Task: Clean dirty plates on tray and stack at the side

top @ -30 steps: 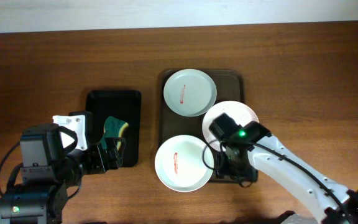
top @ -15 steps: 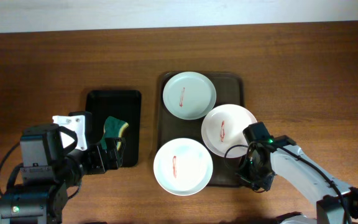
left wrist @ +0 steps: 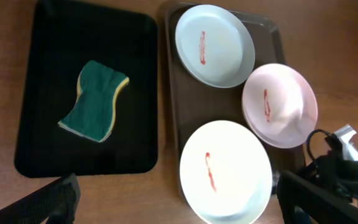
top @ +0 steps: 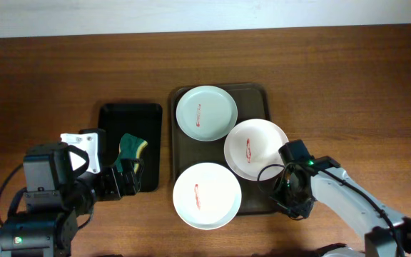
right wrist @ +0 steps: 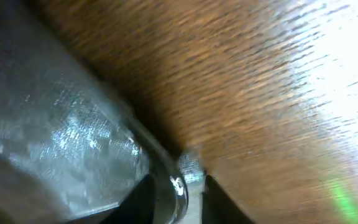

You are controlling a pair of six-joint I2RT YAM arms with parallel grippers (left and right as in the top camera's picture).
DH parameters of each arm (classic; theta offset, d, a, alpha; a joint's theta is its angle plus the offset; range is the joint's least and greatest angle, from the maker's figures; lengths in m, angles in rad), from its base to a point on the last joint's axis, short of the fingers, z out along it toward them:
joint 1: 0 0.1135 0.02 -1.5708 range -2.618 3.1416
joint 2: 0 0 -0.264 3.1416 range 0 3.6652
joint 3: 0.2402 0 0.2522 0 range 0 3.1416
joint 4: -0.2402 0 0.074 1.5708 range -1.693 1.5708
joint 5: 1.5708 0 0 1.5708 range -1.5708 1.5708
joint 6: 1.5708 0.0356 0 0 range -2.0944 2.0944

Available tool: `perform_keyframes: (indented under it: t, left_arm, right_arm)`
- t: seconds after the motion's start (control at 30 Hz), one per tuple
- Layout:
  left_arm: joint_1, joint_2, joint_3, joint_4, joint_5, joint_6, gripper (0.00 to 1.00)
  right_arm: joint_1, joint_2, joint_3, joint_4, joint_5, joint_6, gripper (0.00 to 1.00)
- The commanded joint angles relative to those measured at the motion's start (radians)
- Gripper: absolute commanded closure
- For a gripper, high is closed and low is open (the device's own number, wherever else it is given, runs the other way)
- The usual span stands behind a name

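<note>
Three white plates, each with a red smear, lie on the dark-brown tray (top: 261, 94): one at the back (top: 205, 113), one at the right (top: 255, 148), one at the front (top: 207, 195). The left wrist view shows the same plates, back (left wrist: 215, 45), right (left wrist: 279, 104) and front (left wrist: 225, 172), on the tray (left wrist: 169, 93). My right gripper (top: 291, 203) is at the tray's front right corner. In the right wrist view its fingers (right wrist: 182, 190) are opening at the tray's rim (right wrist: 73, 124). My left gripper (top: 123, 178) (left wrist: 182, 205) is open and empty, left of the tray.
A smaller glossy black tray (top: 113, 118) (left wrist: 48, 37) sits left of the brown tray. A green and yellow sponge (top: 132, 146) (left wrist: 94, 99) lies on it. Bare wooden table lies to the right and at the back.
The right arm swung from over the tray to its front right corner. The tray and its plates have since shifted left, toward the black tray. The left arm has not moved.
</note>
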Motion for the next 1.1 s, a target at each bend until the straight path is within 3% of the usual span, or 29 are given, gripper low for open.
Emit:
perform_keyframes:
  t: [0.0,0.13,0.2,0.23,0.3,0.37,0.43,0.47,0.53,0.6,0.73,0.8,0.87,0.93,1.07]
  left_arm:
    - [-0.001,0.006,0.016,-0.005,-0.041,0.094,0.01]
    - [-0.011,0.116,0.016,-0.008,-0.088,0.124,0.04]
    - [-0.081,0.214,0.016,-0.005,-0.095,0.124,0.12]
    - [-0.169,0.314,0.016,0.005,-0.188,0.120,0.21]
    - [-0.256,0.449,0.016,0.050,-0.306,0.052,0.24]
    - [-0.319,0.620,0.016,0.146,-0.320,0.010,0.34]
    - [-0.346,0.731,0.016,0.217,-0.320,0.010,0.46]
    - [-0.357,0.812,0.016,0.261,-0.347,-0.002,0.69]
    - [-0.356,0.867,0.016,0.299,-0.379,-0.053,0.73]
    - [-0.359,0.891,0.016,0.344,-0.380,-0.053,0.97]
    - [-0.359,0.895,0.007,0.351,-0.380,-0.053,1.00]
    - [-0.359,0.895,-0.024,0.373,-0.380,-0.053,0.81]
    - [-0.359,0.895,-0.048,0.387,-0.381,-0.053,0.86]
    - [-0.359,0.895,-0.048,0.396,-0.384,-0.053,1.00]
    - [-0.359,0.895,-0.076,0.422,-0.384,-0.058,1.00]
  right_arm:
    - [0.004,-0.179,0.071,-0.057,0.002,-0.146,0.63]
    - [0.004,-0.409,0.227,-0.175,-0.038,-0.335,0.59]
    - [0.004,-0.478,0.290,-0.189,-0.077,-0.354,0.59]
    - [0.004,-0.490,0.301,-0.193,-0.077,-0.354,0.59]
    - [0.004,-0.498,0.303,-0.203,-0.096,-0.354,0.59]
    - [0.004,-0.481,0.303,-0.239,-0.098,-0.354,0.59]
    - [0.004,-0.460,0.303,-0.252,-0.098,-0.354,0.59]
    - [0.004,-0.446,0.303,-0.256,-0.099,-0.353,0.59]
    - [0.004,-0.441,0.303,-0.263,-0.100,-0.353,0.59]
    - [0.004,-0.441,0.303,-0.264,-0.100,-0.353,0.59]
    - [0.004,-0.441,0.303,-0.275,-0.103,-0.353,0.59]
    - [0.004,-0.441,0.303,-0.277,-0.103,-0.350,0.59]
    - [0.004,-0.441,0.303,-0.281,-0.103,-0.350,0.59]
    - [0.004,-0.441,0.303,-0.282,-0.103,-0.350,0.59]
    - [0.004,-0.441,0.303,-0.282,-0.103,-0.350,0.59]
